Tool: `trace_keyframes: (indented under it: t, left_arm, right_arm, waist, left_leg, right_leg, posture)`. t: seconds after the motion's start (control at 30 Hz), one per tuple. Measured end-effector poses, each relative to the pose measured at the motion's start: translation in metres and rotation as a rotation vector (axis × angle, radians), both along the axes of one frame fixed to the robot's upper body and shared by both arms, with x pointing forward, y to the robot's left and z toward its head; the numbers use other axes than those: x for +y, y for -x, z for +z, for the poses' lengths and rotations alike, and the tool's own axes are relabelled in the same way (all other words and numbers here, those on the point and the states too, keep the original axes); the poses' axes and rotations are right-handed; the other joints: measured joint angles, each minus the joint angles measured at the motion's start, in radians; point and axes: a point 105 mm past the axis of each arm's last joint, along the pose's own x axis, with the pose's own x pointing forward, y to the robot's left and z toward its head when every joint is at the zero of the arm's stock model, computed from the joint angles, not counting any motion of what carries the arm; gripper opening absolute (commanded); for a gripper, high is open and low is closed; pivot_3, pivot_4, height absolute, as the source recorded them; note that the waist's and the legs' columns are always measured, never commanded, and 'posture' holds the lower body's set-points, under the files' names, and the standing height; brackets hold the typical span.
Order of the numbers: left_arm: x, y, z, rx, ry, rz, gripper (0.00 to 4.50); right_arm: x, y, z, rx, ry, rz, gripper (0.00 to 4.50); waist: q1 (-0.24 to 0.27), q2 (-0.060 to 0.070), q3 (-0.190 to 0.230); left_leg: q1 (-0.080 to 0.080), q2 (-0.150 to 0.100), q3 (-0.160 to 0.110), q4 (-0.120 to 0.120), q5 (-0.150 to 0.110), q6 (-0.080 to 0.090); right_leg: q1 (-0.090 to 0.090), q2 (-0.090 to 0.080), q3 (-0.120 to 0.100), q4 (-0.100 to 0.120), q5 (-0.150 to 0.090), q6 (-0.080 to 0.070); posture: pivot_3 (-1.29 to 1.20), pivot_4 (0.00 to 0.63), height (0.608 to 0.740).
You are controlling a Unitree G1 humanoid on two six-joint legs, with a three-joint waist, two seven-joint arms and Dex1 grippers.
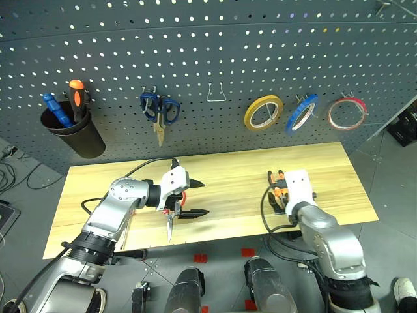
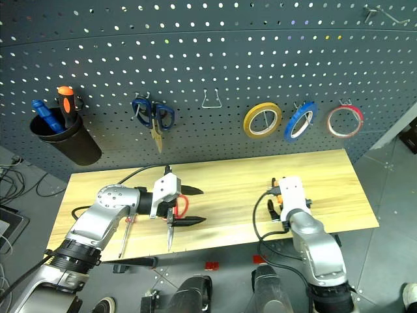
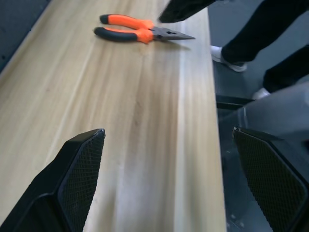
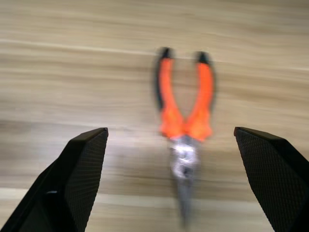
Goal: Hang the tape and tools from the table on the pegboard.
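Overhead, from the head camera, the pegboard carries three tape rolls in a row toward two o'clock: one yellow roll, one blue roll, and the red tape, each on its own hook. One empty wire hook sits near twelve o'clock, one pair of blue-handled scissors hangs at eleven, and one black cup at ten holds two tools. On the bench, the left claw stands wide open at centre, with red-handled scissors lying just beneath it. The right claw hovers over the pliers at four o'clock.

Through the left wrist camera, both black fingers spread apart over bare bench planks, one pair of orange-and-black pliers at twelve o'clock.

Through the right wrist camera, its fingers stand wide apart, gripping nothing, pliers lying flat between them. No writing is readable anywhere.
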Motion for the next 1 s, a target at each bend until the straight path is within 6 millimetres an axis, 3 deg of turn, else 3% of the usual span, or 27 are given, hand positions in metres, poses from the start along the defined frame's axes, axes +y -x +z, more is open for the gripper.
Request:
trace_keyframes:
  t: [0.2,0.37,0.67,0.77,0.93,1.0]
  left_arm:
    - [0.004,0.003,0.003,0.005,-0.005,0.0,4.5]
    - [0.002,0.005,0.004,0.007,-0.002,-0.001,4.5]
    - [0.004,0.003,0.006,-0.007,0.005,0.026,4.5]
    - [0.008,0.003,0.006,-0.007,0.012,0.046,4.5]
    - [0.012,0.005,0.006,-0.016,0.032,0.076,4.5]
    - [0.014,0.005,0.006,-0.012,0.052,0.093,4.5]
  right_arm:
    - [-0.004,-0.026,-0.024,0.076,0.03,-0.048,4.46]
    - [-0.01,-0.047,-0.03,0.054,0.073,-0.07,4.46]
    - [-0.014,-0.048,-0.045,0.138,0.018,-0.106,4.46]
    - [-0.013,-0.049,-0.047,0.154,-0.022,-0.113,3.95]
    - [-0.006,-0.054,-0.048,0.144,-0.009,-0.084,2.35]
    - [-0.005,-0.057,-0.046,0.115,0.021,-0.069,2.22]
  waist:
    - [-0.002,0.0,0.0]
    - [-0.004,0.0,0.0]
    - [-0.003,0.0,0.0]
    - [-0.003,0.0,-0.001]
    - [-0.004,-0.002,-0.002]
    - [-0.004,-0.002,-0.002]
  left_leg:
    - [0.0,0.0,0.0,0.0,0.0,0.0]
    - [0.0,0.0,0.001,0.0,0.0,0.0]
    - [0.0,0.0,0.001,0.0,0.001,-0.002]
    - [0.0,0.0,0.001,0.0,0.001,-0.002]
    - [0.0,0.0,0.001,0.0,0.001,-0.002]
    - [0.0,0.0,0.001,0.0,0.001,-0.002]
  right_leg:
    - [-0.001,0.0,0.0,0.001,0.0,0.0]
    - [-0.001,0.0,0.001,0.001,0.0,0.0]
    - [-0.002,0.0,0.001,0.002,0.0,0.0]
    - [-0.002,0.0,0.001,0.002,0.0,0.0]
    - [-0.001,0.0,0.001,0.002,0.0,0.0]
    - [-0.001,0.0,0.001,0.002,0.0,0.0]
  posture:
    - [-0.11,0.255,0.74]
    - [-0.11,0.248,0.74]
    - [-0.1,0.238,0.74]
    - [-0.09,0.239,0.74]
    - [-0.09,0.239,0.74]
    - [-0.09,0.239,0.74]
